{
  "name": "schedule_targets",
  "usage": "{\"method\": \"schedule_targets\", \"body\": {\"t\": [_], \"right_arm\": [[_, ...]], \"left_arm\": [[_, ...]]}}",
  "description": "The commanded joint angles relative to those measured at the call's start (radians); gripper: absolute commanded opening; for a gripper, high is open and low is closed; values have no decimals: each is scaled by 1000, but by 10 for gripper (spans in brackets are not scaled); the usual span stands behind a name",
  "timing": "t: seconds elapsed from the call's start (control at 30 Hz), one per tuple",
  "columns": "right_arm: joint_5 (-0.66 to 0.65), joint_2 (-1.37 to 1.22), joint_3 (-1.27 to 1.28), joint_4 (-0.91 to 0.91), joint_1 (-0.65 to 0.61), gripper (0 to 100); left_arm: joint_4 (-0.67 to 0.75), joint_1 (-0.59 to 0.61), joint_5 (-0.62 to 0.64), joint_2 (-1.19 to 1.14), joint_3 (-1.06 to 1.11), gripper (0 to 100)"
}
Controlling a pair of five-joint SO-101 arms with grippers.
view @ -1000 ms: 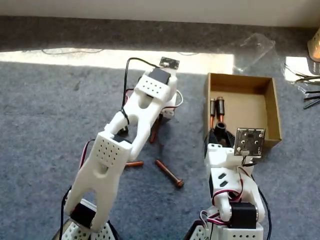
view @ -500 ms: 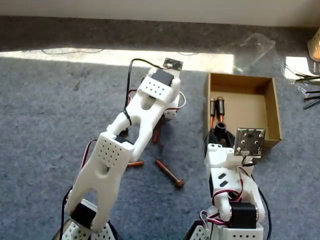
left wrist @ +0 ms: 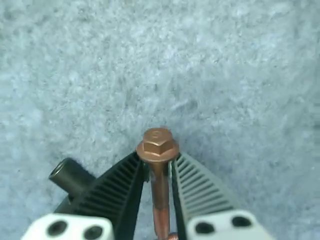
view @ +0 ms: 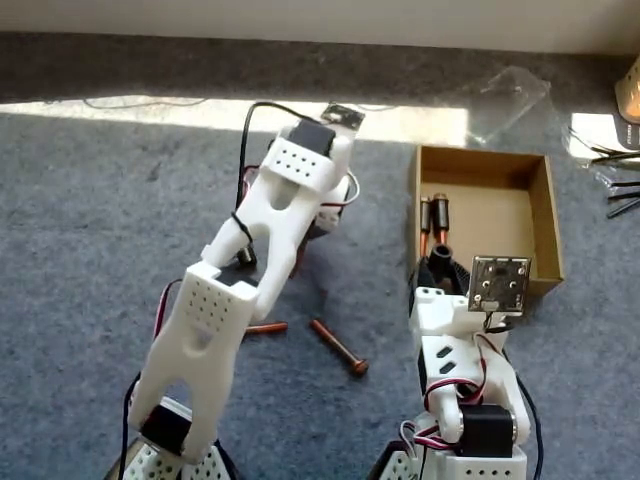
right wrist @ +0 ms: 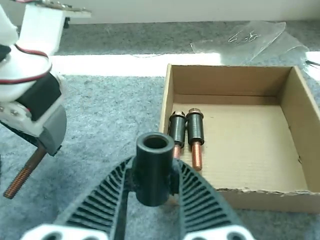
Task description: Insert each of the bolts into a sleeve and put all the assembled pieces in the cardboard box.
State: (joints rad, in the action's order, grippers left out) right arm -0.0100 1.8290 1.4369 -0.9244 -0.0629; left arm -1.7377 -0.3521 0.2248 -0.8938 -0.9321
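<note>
Left tool [left wrist: 159, 160] is closed on a copper bolt [left wrist: 158, 146]. The shank is pinched between the two ribbed fingers and the hex head stands just past the fingertips, over the grey tabletop [left wrist: 225, 75]. A loose black sleeve [left wrist: 67, 175] lies just outside one finger; can't tell if they touch. Right tool [right wrist: 154, 169] is closed around a second black sleeve [right wrist: 152, 182], with the open bore facing up. Directly ahead of the right tool's fingertips sits the cardboard box [right wrist: 169, 100]. Inside it are two assembled pieces [right wrist: 176, 131] [right wrist: 194, 131], side by side with their bolt heads pointing away from the tool. In the high view, two loose bolts [view: 338, 347] [view: 266, 327] lie well behind the left tool, between the arms. One of them is partly under the left arm.
</note>
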Motion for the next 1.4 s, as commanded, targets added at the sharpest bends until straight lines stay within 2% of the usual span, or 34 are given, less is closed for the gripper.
{"method": "schedule_targets", "body": {"t": [0.0, 0.3, 0.53, 0.8, 1.0, 1.2, 1.37], "right_arm": [[8, 8, -4, 36, 7, 5], [5, 8, -2, 38, -24, 5], [3, 8, -1, 36, -87, 5], [2, 8, 1, 36, -166, 5], [2, 7, 45, 88, -209, 5], [2, 7, 134, 229, -262, 5], [2, 7, 145, 255, -318, 5]], "left_arm": [[-14, 7, -11, 209, 58, 4], [-11, 7, -14, 524, 286, 4], [-9, 5, -129, 731, 458, 4], [6, -1, -147, 938, 624, 4], [118, -48, -147, 1141, 849, 4], [278, -45, -149, 1377, 1118, 4], [405, -45, -149, 1541, 1302, 4]]}}
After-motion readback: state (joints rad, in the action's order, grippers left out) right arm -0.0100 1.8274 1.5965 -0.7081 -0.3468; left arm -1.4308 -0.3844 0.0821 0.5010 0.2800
